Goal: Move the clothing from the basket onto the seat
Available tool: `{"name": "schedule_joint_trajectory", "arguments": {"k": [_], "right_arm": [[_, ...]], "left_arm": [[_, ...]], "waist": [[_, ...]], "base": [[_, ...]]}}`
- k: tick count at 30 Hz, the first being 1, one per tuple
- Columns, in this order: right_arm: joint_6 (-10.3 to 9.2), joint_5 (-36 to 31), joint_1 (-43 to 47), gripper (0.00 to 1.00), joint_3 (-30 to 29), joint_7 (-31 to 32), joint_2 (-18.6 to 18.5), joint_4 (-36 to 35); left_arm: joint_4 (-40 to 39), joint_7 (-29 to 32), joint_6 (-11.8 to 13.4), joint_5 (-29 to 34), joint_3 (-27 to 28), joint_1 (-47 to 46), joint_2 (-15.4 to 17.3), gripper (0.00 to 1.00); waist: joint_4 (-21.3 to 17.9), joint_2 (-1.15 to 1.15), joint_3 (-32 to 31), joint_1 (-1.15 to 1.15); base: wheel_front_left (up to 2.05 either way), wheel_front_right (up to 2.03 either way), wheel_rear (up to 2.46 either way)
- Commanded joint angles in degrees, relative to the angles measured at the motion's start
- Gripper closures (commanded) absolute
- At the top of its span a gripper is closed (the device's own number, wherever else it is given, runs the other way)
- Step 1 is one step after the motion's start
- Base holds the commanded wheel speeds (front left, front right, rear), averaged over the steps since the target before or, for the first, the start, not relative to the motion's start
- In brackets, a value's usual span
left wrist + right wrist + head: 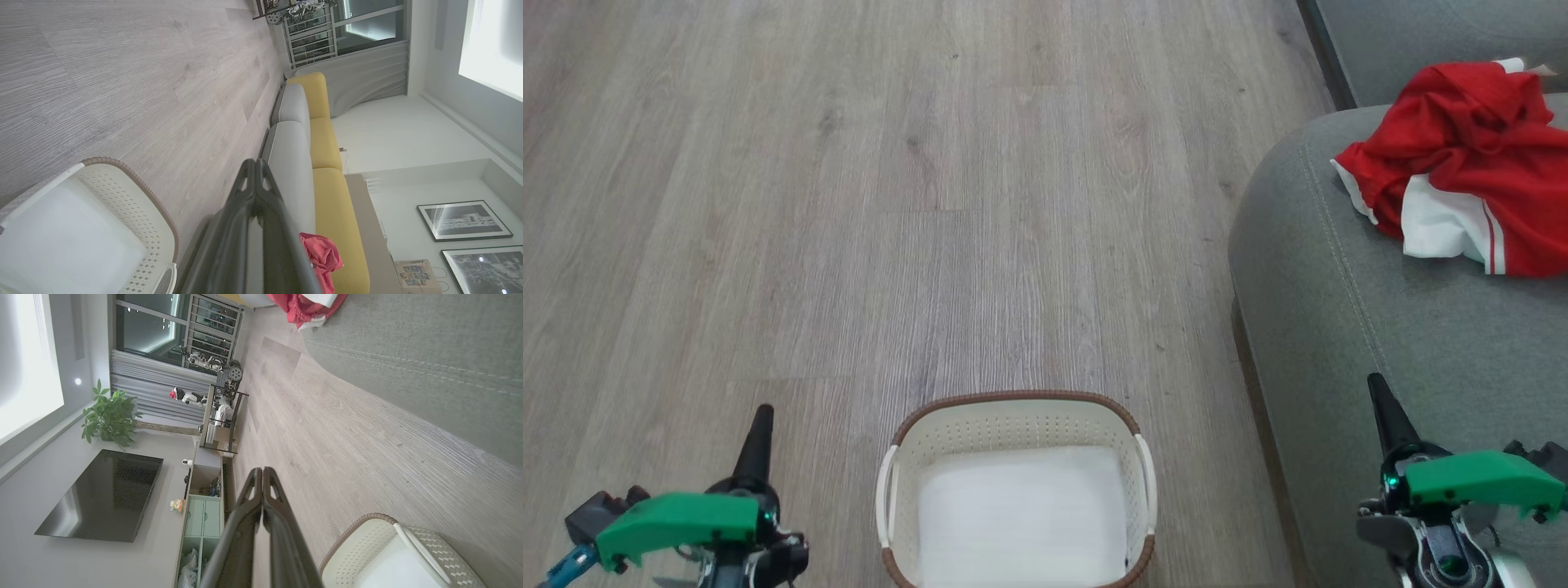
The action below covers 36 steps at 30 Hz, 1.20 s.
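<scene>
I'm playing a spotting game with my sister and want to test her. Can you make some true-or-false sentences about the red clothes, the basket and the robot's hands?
1. The red clothing lies in a heap on the grey seat. True.
2. The basket is full of clothes. False: nothing lies in it, and its pale bottom is bare.
3. The left hand and the right hand are both shut and hold nothing. True.
4. The basket stands on the seat. False: it stands on the wooden floor, beside the seat and between the two hands.
</scene>
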Motion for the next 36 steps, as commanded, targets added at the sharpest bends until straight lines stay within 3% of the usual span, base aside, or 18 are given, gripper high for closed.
{"name": "schedule_joint_trajectory", "arguments": {"k": [1, 25, 36], "right_arm": [[-0.01, 1.4, -2.9, 1.00, 0.6, 0.4, -0.1, -2.5], [-0.01, 16.3, -3.2, 1.00, -1.2, 4.4, 0.0, -5.2], [-0.01, 16.3, -3.2, 1.00, -1.2, 4.4, 0.0, -5.2]], "left_arm": [[-2.0, 0.3, -0.8, -1.1, 2.1, -3.2, 0.4, 1.00], [-2.0, 4.3, -4.3, -14.4, 6.1, -6.0, -0.8, 1.00], [-2.0, 4.4, -4.4, -14.4, 6.2, -6.0, -0.8, 1.00]], "waist": [[0.0, 0.00, 0.0, 0.00], [-0.3, 0.00, 0.7, 0.00], [-0.3, 0.00, 0.7, 0.00]], "base": [[0.00, 0.00, 0.00], [0.00, 0.00, 0.00], [0.00, 0.00, 0.00]]}}
